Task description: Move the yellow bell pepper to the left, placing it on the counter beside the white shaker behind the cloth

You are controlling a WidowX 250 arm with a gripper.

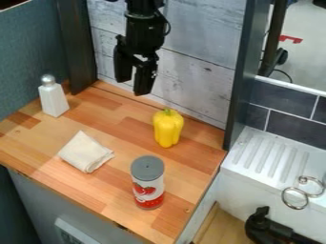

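The black gripper [134, 88] hangs from the top edge over the back of the wooden counter, its two fingers apart with nothing between them. Nearest to it, below and to the right, a yellow bell pepper [168, 128] stands upright with its green stem on top. In front of the pepper is an upright can [147, 183] with a grey lid and a red and white label. A folded cream cloth [86, 152] lies left of the can. Toward the back left stands a white shaker [53, 96] with a silver top.
The wooden counter [121, 125] is bounded by a dark left wall, a whitewashed plank backing [194, 66] and a dark upright post [244, 71] on the right. Beyond the post are a white ridged drainboard [270, 155], metal rings [295, 198] and a black faucet-like part [259, 226].
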